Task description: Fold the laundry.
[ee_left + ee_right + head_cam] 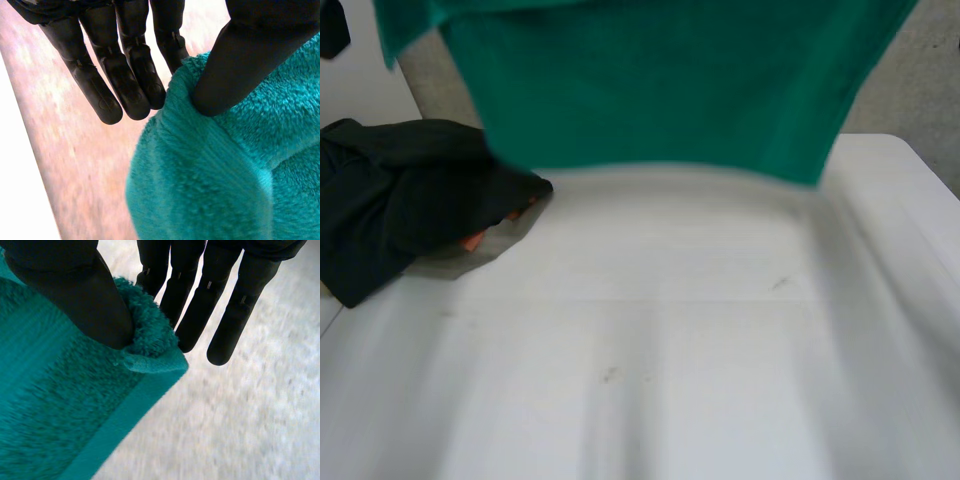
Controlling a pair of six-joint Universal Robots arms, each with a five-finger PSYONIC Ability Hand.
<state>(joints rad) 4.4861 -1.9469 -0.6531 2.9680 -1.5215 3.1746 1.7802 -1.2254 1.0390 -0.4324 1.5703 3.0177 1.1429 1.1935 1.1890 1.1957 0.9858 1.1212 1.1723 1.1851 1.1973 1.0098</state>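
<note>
A green towel (650, 80) hangs lifted over the far half of the white table (670, 350), its lower edge clear of the surface. In the left wrist view my left hand (125, 70) pinches an edge of the green towel (225, 170) between its thumb and a finger, the other fingers straight beside it. In the right wrist view my right hand (195, 295) pinches a hemmed corner of the green towel (75, 405) between its thumb and a finger, the other fingers straight past the corner.
A heap of dark clothes (400, 200) lies at the table's far left, with a bit of orange (475, 238) showing under its near side. The table's right edge (930, 190) runs past the towel.
</note>
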